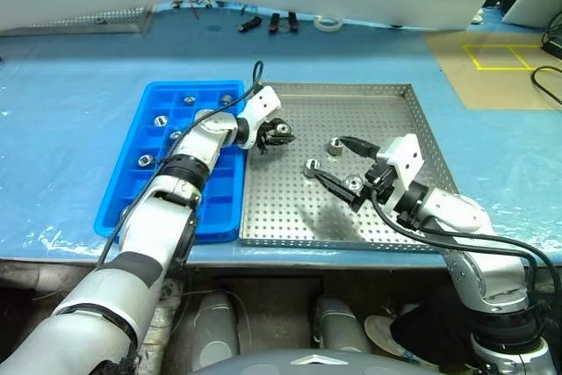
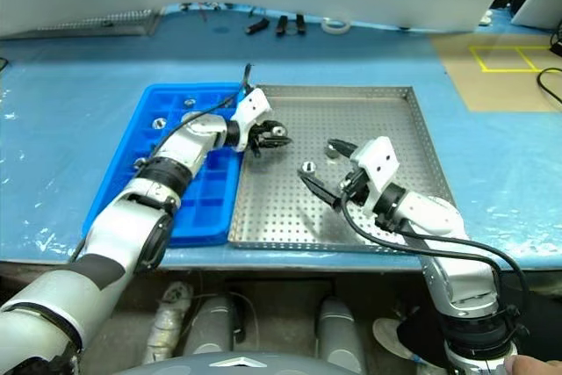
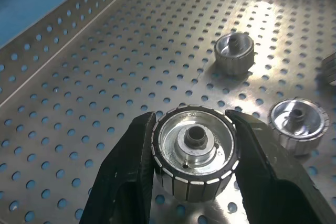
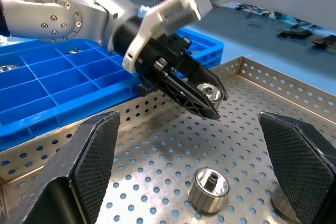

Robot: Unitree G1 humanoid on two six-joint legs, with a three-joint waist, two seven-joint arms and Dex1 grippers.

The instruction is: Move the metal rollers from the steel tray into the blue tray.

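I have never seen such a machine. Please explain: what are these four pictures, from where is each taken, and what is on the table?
It is a two-armed robot. Two pictures come from cameras in its head, looking down; the other two come from a camera on each wrist. On the table lie a steel tray with holes and a blue tray with compartments. Small metal rollers lie in both. The left gripper is shut on one roller, above the steel tray. The right gripper is open and holds nothing.
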